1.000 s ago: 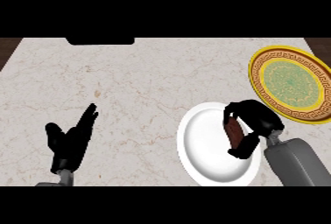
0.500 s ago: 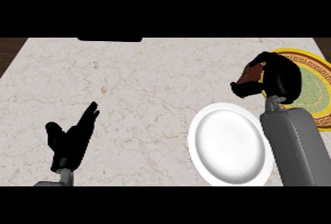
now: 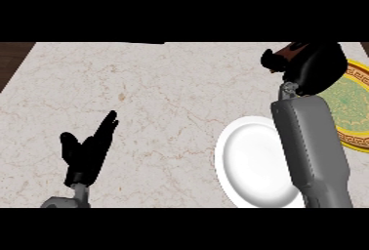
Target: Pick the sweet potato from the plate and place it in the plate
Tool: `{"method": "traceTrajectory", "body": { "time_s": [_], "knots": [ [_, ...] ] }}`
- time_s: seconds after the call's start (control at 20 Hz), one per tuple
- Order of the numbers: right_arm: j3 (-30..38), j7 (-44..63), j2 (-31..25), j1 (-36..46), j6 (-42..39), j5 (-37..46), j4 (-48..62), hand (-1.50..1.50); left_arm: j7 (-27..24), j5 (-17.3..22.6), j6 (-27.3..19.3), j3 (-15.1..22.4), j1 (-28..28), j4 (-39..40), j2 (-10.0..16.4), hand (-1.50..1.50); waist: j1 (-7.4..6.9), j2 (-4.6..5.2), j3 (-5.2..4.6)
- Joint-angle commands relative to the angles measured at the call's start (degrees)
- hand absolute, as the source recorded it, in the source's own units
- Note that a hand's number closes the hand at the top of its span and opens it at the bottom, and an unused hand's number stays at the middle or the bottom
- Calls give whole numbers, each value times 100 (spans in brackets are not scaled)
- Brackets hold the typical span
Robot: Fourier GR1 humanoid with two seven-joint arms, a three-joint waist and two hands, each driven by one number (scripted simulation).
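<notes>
My right hand (image 3: 311, 66) is raised at the upper right, fingers curled round the brown sweet potato (image 3: 294, 50), only a sliver of which shows at the hand's top. It hovers by the left rim of the yellow and green patterned plate (image 3: 352, 110), much of which the hand and grey forearm hide. The white plate (image 3: 254, 166) lies bare at the lower right, partly under the forearm. My left hand (image 3: 88, 151) rests open at the lower left, fingers pointing up.
The marble counter (image 3: 166, 102) spreads between the hands. A dark strip (image 3: 144, 43) runs along its far edge, and a dark wooden edge (image 3: 13, 58) shows at the upper left.
My right hand lifted the sweet potato off the white plate and carried it up and right toward the patterned plate. The white plate now lies bare. The left hand stayed still.
</notes>
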State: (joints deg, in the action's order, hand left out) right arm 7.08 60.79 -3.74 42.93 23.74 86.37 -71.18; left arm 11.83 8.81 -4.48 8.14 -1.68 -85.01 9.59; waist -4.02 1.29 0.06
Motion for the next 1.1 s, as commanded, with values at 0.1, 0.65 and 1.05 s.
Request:
{"method": "traceTrajectory", "body": {
  "time_s": [0.1, 0.65, 1.05],
  "knots": [
    [645, 1148, 228, 452, 1670, 1120, 488, 150, -97, -71, -10, 119, 278, 276, -123, 0, 24, 21, -9],
    [2106, 637, -321, -132, 2883, 1860, 1207, 150, 138, -4, -122, -19, 143, 229, -209, 0, 299, -50, 3],
    [2806, -50, -1117, 54, 3953, 1167, 2719, 150, 13, -146, -98, 24, 249, 301, -230, 0, 241, -43, 6]
  ]
}}
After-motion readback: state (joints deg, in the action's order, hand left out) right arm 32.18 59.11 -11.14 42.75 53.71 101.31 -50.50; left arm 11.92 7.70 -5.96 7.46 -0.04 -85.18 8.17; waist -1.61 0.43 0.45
